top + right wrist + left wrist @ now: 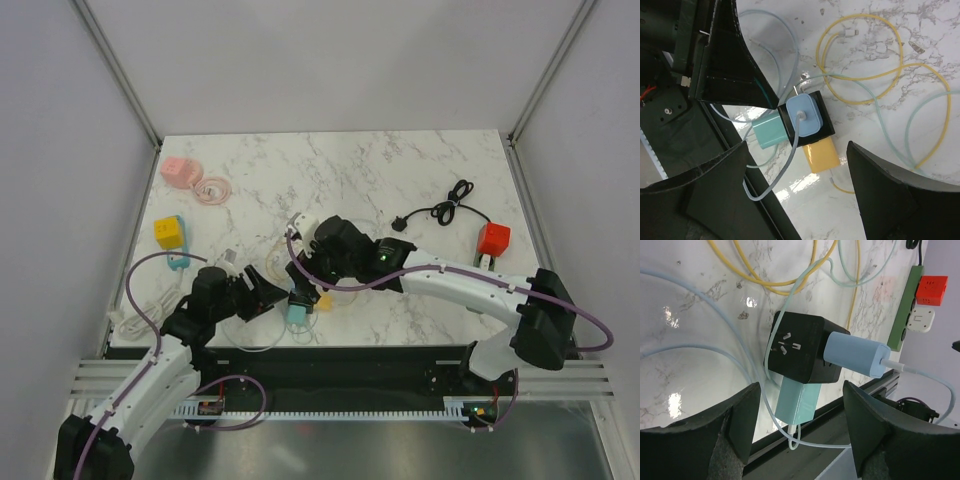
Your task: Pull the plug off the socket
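Near the lower middle of the overhead view, at the front edge of the marble worktop, sits the black cube socket with three chargers pushed into it: a light blue plug, a teal plug and a yellow plug.

The left end effector is spread wide and grasps nothing. Its fingers stand either side of the cube, nearer the lens than the socket. The right end effector is also released and empty. It hangs over the cube, with the light blue plug seen end-on just above the gap between its tips. That plug looks like the one to pull, though the task does not say which.

The step in hand appears to be bracing and gripping:
- The left one should close on bare black faces, clear of the teal plug that juts toward the bottom of its frame.
- The right one should come down over the blue body and pinch its flat sides, not the white cable leaving its end.
- Pull straight along the pins, without rocking, while the cube is held firmly.
- Loose loops of yellow cable lie close by and could snag.
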You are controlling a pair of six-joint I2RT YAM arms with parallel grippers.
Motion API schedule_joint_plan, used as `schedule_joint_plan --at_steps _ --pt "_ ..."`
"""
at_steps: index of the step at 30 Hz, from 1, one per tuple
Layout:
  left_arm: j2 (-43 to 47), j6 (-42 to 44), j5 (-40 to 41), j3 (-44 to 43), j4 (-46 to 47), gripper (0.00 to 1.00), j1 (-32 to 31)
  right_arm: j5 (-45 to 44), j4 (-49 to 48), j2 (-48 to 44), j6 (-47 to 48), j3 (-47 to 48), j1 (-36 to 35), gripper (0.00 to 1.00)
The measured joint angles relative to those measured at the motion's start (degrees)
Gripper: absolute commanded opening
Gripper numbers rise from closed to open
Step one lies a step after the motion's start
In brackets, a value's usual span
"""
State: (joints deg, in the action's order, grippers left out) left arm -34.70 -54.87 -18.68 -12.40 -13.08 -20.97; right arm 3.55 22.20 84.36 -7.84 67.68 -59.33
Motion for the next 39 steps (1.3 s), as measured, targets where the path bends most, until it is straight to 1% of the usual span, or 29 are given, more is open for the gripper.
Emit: schedule_joint_plan --at_steps 6,10,17,18,32,39 --pt "-2.6 1.1 -1.4 0.0 0.4 0.72 0.0 -2.0 2.3 6.4 2.3 5.1 -1.3 0.84" --pt "-4.5 1.6 -2.0 0.0 0.5 0.72 0.0 -3.7 3.4 8.6 3.2 6.7 -2.0 0.75" --pt "-8.4 2.4 -3.4 -0.1 1.1 0.68 0.0 -5.1 4.9 12.3 3.8 9.2 -2.5 0.68" --pt "-8.8 2.5 -3.6 -0.1 1.1 0.68 0.0 -5.2 5.1 12.7 3.8 9.2 -2.6 0.65" --pt "-10.7 2.5 -4.0 -1.6 1.3 0.69 0.0 -7.1 5.8 16.0 5.1 10.1 -3.7 0.64" --pt "-13.0 2.5 -4.0 -3.1 1.7 0.68 0.0 -7.5 5.8 17.0 5.1 10.2 -4.7 0.64"
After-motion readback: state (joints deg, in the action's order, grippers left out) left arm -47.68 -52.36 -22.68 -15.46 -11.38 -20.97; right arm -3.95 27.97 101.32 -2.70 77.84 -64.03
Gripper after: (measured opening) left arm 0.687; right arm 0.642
